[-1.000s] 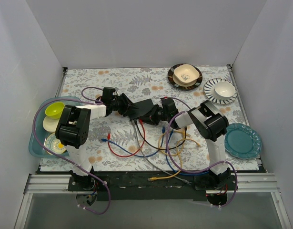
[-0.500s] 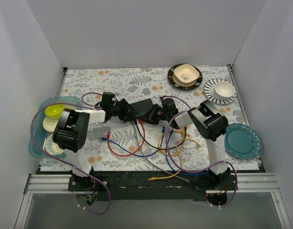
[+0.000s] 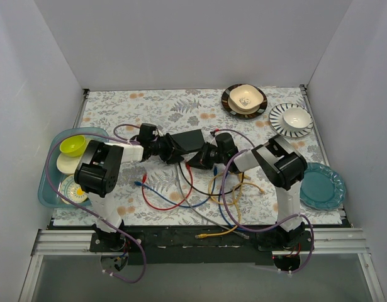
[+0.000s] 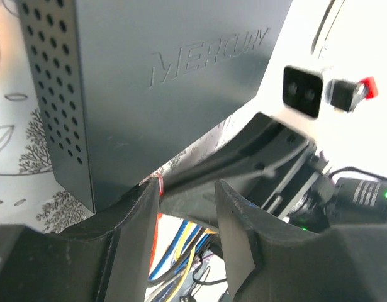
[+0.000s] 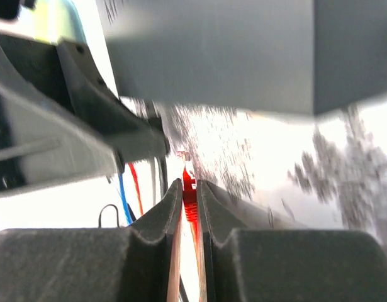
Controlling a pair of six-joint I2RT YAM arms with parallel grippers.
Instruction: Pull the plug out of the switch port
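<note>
I see the switch (image 3: 185,141) mid-table, resting between both arms. My left gripper (image 4: 184,217) is part open beside its near corner. My right gripper (image 5: 189,207) pinches the red plug (image 5: 189,192) just clear of it.

Both arms reach in to mid-table, left gripper (image 3: 163,149) jaws partway apart, right gripper (image 5: 189,192) pinched nearly closed.

Even, bright overhead light fills the top view, sharp throughout, with soft shadows. Both wrist views are blown out white behind the flat dark-grey metal switch box (image 4: 149,88), which blurs in the right wrist view.
</note>
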